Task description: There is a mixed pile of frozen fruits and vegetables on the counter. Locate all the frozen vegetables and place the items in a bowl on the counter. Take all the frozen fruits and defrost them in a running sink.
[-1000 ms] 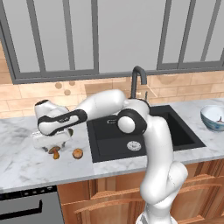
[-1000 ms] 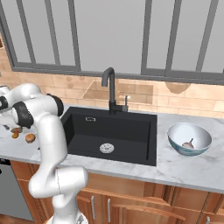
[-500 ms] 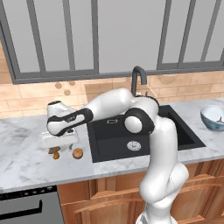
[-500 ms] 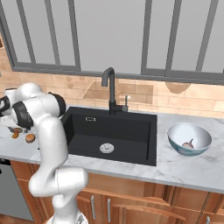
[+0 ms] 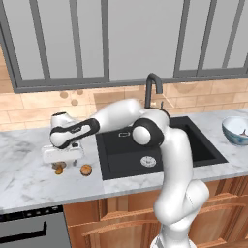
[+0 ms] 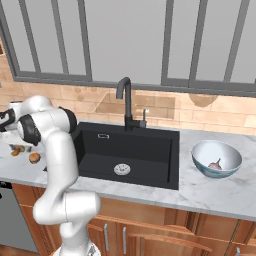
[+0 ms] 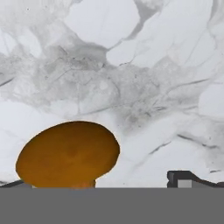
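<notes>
My gripper (image 5: 61, 162) hangs open, pointing down just above the counter (image 5: 29, 179) left of the sink (image 5: 160, 147). The brown mushroom (image 5: 58, 168) lies right under it; in the hand view its cap (image 7: 70, 153) sits low between my fingertips (image 7: 179, 178). An orange ball (image 5: 85, 169) rests a little to the right of the mushroom. Both items also lie near the counter's left end, the mushroom (image 6: 17, 150) and the ball (image 6: 34, 158). The white bowl (image 6: 216, 159) stands right of the sink (image 6: 127, 152) with a pale pinkish bulb (image 6: 216, 164) in it.
A black gooseneck faucet (image 5: 153, 89) rises behind the basin, with a brick wall and cabinets beyond. The counter's front edge runs just in front of the items. An oven front (image 5: 29, 227) is below the counter on the left.
The hand has come down and slightly right, closer to the counter over the mushroom. The jaws have stayed open. The mushroom has shifted slightly; the orange ball has not moved.
</notes>
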Controlling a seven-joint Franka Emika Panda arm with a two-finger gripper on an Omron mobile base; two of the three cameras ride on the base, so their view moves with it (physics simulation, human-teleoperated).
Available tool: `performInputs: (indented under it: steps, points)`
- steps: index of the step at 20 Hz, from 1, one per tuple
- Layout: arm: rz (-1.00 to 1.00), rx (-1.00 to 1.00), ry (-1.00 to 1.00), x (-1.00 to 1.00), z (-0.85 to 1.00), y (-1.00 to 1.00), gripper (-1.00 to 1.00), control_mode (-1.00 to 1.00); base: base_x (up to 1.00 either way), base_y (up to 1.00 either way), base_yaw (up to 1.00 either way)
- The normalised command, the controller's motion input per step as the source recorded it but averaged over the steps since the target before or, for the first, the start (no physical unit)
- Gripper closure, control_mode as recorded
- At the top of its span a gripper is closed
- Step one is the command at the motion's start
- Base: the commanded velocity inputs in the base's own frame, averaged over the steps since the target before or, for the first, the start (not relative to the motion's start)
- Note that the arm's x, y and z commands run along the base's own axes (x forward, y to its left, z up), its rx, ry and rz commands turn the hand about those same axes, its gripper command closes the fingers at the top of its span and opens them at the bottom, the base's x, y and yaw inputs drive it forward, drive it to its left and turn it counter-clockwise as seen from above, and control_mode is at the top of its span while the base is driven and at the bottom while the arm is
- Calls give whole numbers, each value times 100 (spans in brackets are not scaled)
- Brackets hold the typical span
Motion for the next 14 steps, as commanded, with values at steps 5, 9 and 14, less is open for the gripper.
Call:
performInputs:
  steps: [5, 9, 14]
  points:
    - [0, -7, 11, 8, 13, 29, -100, -100, 0, 0, 0]
    - [0, -6, 3, 2, 1, 28, -100, -100, 0, 0, 0]
    - [0, -2, -6, -6, -8, 18, -100, -100, 0, 0, 0]
